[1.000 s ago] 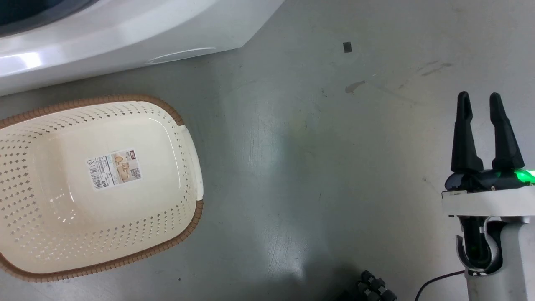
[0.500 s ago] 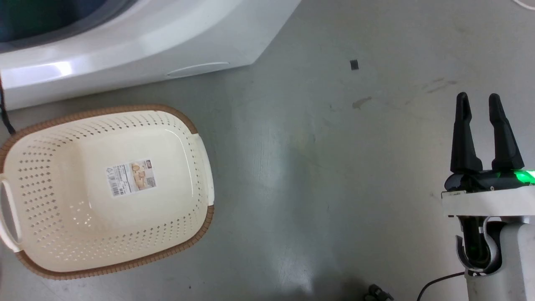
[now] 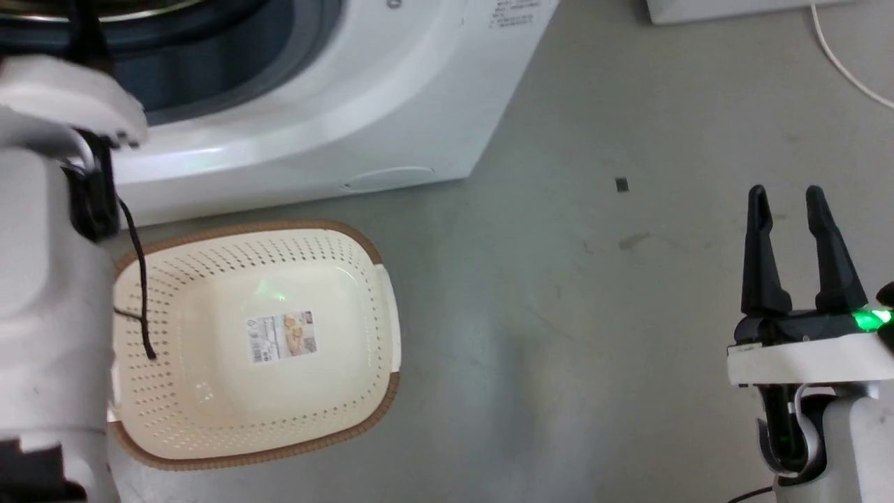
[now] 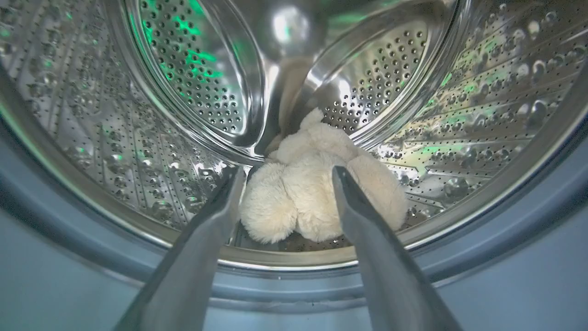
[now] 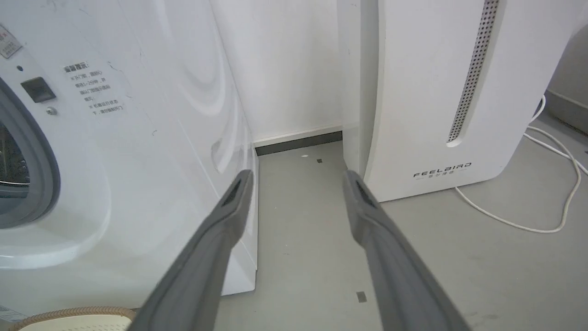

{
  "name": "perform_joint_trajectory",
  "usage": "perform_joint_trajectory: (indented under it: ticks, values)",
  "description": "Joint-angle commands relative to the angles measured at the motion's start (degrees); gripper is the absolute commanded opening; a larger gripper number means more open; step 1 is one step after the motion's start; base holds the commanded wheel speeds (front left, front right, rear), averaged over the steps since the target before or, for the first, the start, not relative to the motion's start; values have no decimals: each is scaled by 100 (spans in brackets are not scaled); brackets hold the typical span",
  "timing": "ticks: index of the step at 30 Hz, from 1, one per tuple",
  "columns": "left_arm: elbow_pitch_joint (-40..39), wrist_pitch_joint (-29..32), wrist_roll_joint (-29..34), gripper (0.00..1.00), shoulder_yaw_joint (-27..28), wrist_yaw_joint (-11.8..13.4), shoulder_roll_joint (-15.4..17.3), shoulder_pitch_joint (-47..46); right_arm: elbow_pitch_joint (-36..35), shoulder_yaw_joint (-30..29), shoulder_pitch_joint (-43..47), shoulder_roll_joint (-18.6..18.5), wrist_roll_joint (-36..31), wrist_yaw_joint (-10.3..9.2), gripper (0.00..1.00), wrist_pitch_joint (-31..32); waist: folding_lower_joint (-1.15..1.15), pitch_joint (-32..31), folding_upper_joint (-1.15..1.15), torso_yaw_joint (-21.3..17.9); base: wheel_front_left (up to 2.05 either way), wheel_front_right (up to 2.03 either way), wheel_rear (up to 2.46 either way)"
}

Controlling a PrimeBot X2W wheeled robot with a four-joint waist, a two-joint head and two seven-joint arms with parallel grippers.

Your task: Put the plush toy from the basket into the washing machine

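Over the last second the head camera had swung upward, so the whole picture slid. The basket (image 3: pixel 377 391) itself had not moved on the floor (image 3: pixel 559 349). What came into sight was the washer (image 3: pixel 391 91) with its open porthole, and the pale left forearm (image 3: pixel 49 314) reaching up toward it at the view's left edge. The basket lay empty throughout, only its label (image 3: pixel 283 337) on the bottom. The right claw (image 3: pixel 785 192) had kept its place at the lower right, fingers apart around nothing.

The left wrist view showed what the head view could not. The toy (image 4: pixel 317 184) lay on the bottom of the drum (image 4: pixel 138 138), close behind the front lip. The left claw (image 4: pixel 287 171) was spread wide, its fingertips short of the toy and gripping nothing. By my reading the toy had been let go, so the task was all but done, with only the arm left to draw back out.

The right wrist view looked elsewhere, at the washer's front corner, a strip of floor, the FEELBIRD unit (image 5: pixel 413 92) and a white cable (image 5: pixel 551 220) beside it.
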Motion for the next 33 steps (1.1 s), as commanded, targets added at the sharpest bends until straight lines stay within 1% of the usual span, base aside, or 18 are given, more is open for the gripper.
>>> perform_joint_trajectory:
  ticks: [1, 5, 7, 10, 14, 18, 21, 22, 25, 28, 33]
  values:
    - [-188, -30, 73, 100, 63, 48, -58, 255, -38, -2, 81, -3, -52, -4, 100, -25, 0, -296, 0, 225, 0, 0, 0]
    - [-771, -30, 241, 100, 207, 84, -292, 972, -103, 3, 207, -3, -211, -4, 100, -25, 0, -619, 0, 407, 0, 0, 0]
    - [-1074, -30, 359, 100, 260, 143, -434, 1344, -139, 2, 289, -3, -300, -4, 100, -25, 0, -793, 0, 509, 0, 0, 0]
    - [-1445, -30, 465, 100, 346, 150, -633, 1838, -180, -4, 416, -3, -407, -4, 100, -25, 0, -1041, 0, 662, 0, 0, 0]
    - [-1819, -30, 597, 100, 384, 41, -848, 2395, -216, 9, 573, -3, -543, -4, 100, -25, 0, -1355, 0, 847, 0, 0, 0]
    - [-2027, -30, 684, 100, 438, -5, -974, 2751, -222, 18, 686, -3, -600, -4, 100, -25, 0, -1580, 0, 965, 0, 0, 0]
    - [-2266, -30, 738, 100, 508, -84, -1078, 3093, -220, 36, 794, -3, -645, -4, 100, -25, 0, -1783, 0, 1052, 0, 0, 0]
    - [-2437, -30, 745, 100, 575, -151, -1154, 3333, -220, 63, 874, -3, -687, -4, 100, -25, 0, -1918, 0, 1101, 0, 0, 0]
    - [-2659, -30, 824, 100, 564, -318, -1229, 3715, -204, 65, 1008, -3, -717, -4, 100, -25, 0, -2117, 0, 1155, 0, 0, 0]
    - [-2826, -30, 916, 100, 546, -433, -1284, 4081, -189, 58, 1146, -3, -721, -4, 100, -25, 0, -2288, 0, 1195, 0, 0, 0]
    - [-2950, -30, 1189, 100, 407, -487, -1314, 4597, -169, 43, 1362, -3, -745, -4, 100, -25, 0, -2542, 0, 1255, 0, 0, 0]
